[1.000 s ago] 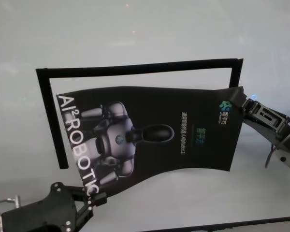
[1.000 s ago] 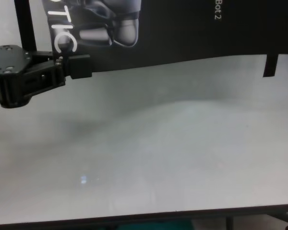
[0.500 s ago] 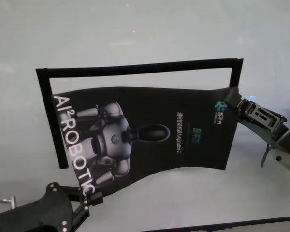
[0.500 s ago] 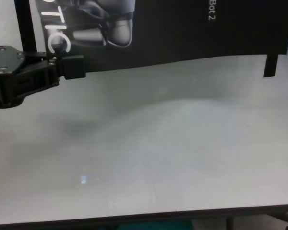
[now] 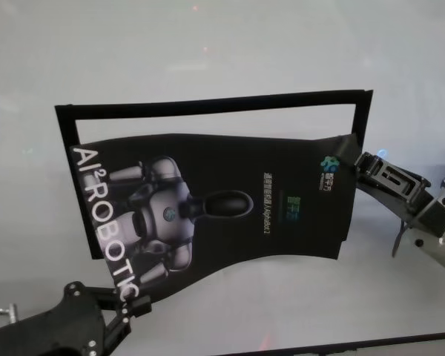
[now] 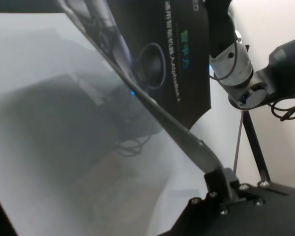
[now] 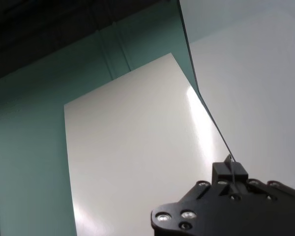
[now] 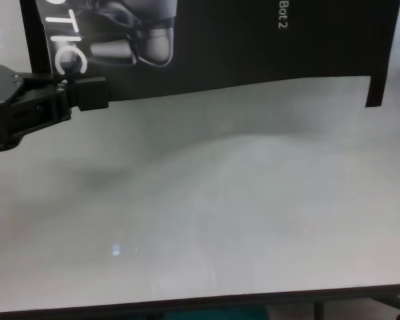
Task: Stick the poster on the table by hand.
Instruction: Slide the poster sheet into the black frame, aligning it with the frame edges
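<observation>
Head view: the poster (image 5: pixel 230 208), a glossy black sheet bearing a grey-white robot figure and the white lettering "AI²ROBOTIC", hangs above the pale table (image 5: pixel 208 44), gripped at two opposite corners and bowed between them. The left gripper (image 5: pixel 130 310), at the near left, pinches the corner beside the last letters; the chest view shows its fingers (image 8: pixel 87 93) closed tight on the sheet's lower edge just under the "C". The right gripper (image 5: pixel 354 157), reaching in from the right side, clamps the far right corner next to the small blue-green logo, its jaws narrow on the paper. A black tape outline (image 5: pixel 208 106) marks three sides of a rectangle on the tabletop, and the poster sits largely within it, its upper edge short of the far strip and its near left corner extending past the outline toward the robot. In the right wrist view the sheet runs edge-on as a thin line into the closed fingertips. The left wrist view shows the poster's printed face curving away toward the right arm.
</observation>
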